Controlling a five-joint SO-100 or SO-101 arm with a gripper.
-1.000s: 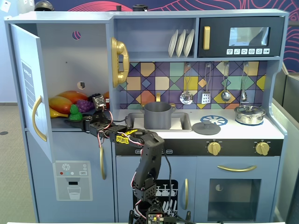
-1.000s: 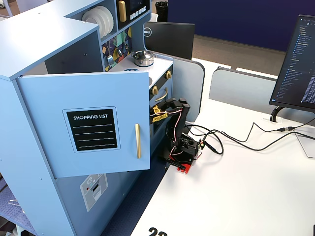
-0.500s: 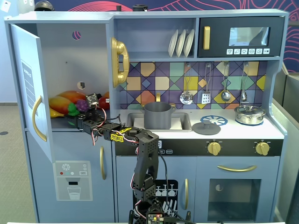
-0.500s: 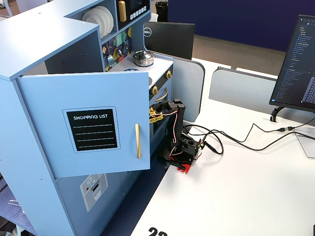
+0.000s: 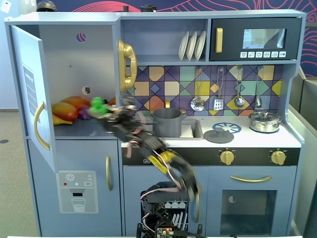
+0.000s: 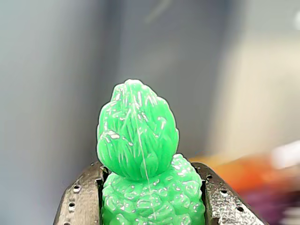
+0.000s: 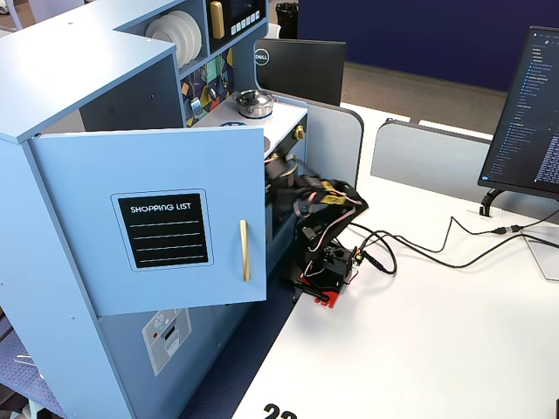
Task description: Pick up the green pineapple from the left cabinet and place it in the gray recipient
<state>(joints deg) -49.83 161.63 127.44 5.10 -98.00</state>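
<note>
The gripper [image 6: 152,206] is clamping the green pineapple [image 6: 140,154] between both fingers [image 6: 77,204], leafy top pointing away from the wrist camera. In a fixed view the pineapple [image 5: 98,104] is held up at the right edge of the open left cabinet [image 5: 74,69], left of the gray pot [image 5: 167,122] in the sink.

You can read "SHOPPING LIST" on the black panel [image 7: 165,230] of the open cabinet door [image 7: 105,175], and "DELL" on the black monitor back [image 7: 300,72].
</note>
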